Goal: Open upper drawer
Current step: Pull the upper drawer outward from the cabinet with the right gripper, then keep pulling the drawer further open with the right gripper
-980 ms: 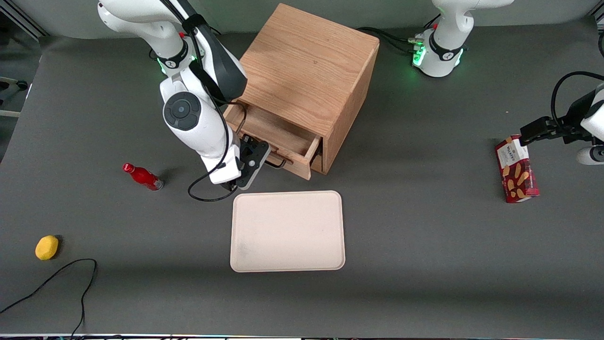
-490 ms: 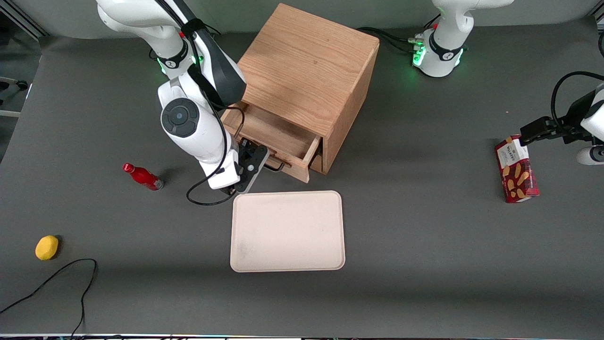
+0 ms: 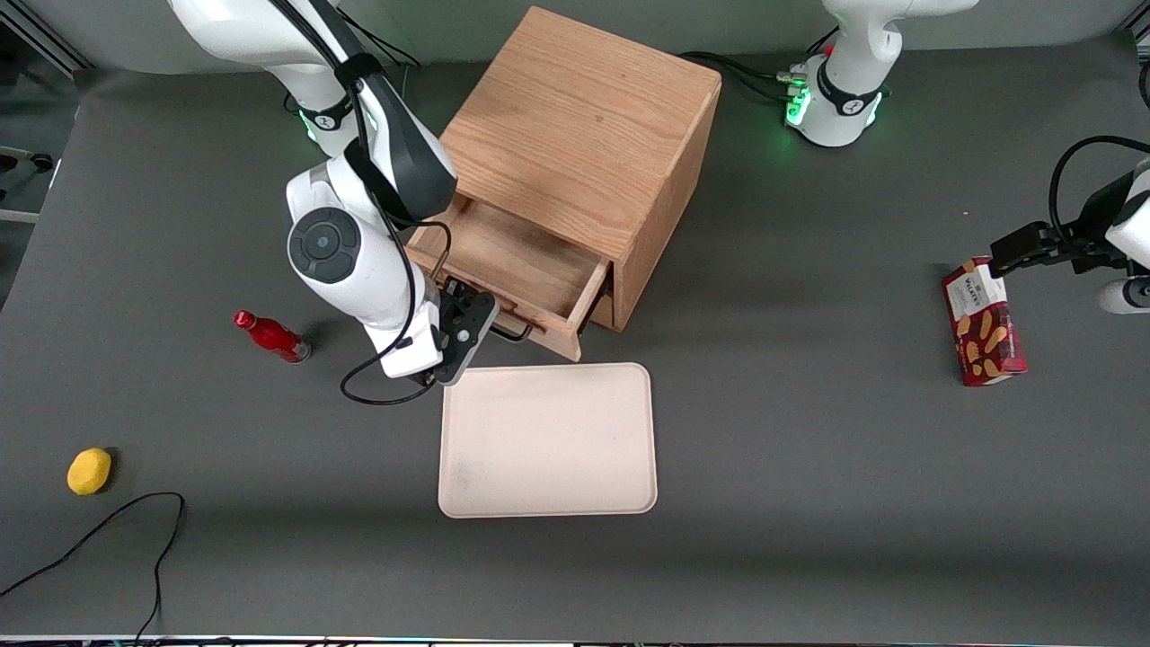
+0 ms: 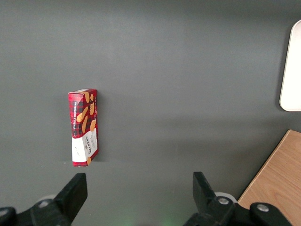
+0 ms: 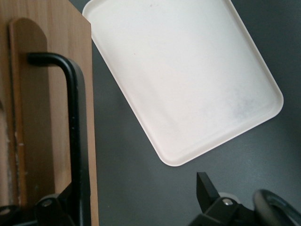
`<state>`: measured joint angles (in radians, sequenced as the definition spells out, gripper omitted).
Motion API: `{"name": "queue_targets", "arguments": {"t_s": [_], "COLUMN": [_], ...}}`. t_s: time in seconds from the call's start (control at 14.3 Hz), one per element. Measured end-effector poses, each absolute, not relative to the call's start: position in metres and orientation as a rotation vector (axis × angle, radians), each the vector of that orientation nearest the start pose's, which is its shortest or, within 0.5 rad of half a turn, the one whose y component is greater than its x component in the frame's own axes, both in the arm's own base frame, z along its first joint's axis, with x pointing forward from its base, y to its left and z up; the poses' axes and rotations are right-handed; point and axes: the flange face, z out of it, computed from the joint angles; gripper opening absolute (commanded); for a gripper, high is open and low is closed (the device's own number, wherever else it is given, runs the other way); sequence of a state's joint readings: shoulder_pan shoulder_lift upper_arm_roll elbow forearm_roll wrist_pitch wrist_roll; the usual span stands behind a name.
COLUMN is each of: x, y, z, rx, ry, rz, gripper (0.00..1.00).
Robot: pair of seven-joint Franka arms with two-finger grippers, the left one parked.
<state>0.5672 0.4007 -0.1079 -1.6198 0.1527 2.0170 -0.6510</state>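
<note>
Front view, upper drawer point(image 3: 530, 270) pulled out toward tray point(image 3: 548, 440), gripper point(image 3: 482, 322) fingers spread around handle point(image 3: 512, 333).

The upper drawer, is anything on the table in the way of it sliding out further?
Possibly the tray. It lies on the table just in front of the upper drawer, and only a narrow gap is left between them. The tool is at the drawer's handle.

1. Red cookie box point(image 4: 83, 128) lies flat on the grey counter point(image 4: 178, 70), white label end nearest the camera.
2. Pale tray point(image 4: 292, 70): only one rounded edge in frame, well apart from the box.
3. Oak cabinet point(image 4: 277, 181): one corner showing, near the tray.
</note>
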Motion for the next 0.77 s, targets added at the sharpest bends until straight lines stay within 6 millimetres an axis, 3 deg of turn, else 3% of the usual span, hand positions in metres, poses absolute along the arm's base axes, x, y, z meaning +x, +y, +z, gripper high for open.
{"name": "queue_targets", "arguments": {"t_s": [0.77], "x": [0.613], "y": [0.299], "z": [0.392], "rx": [-2.647], "ry": [-1.523], "rz": [-0.02], "gripper": [1.0]}}
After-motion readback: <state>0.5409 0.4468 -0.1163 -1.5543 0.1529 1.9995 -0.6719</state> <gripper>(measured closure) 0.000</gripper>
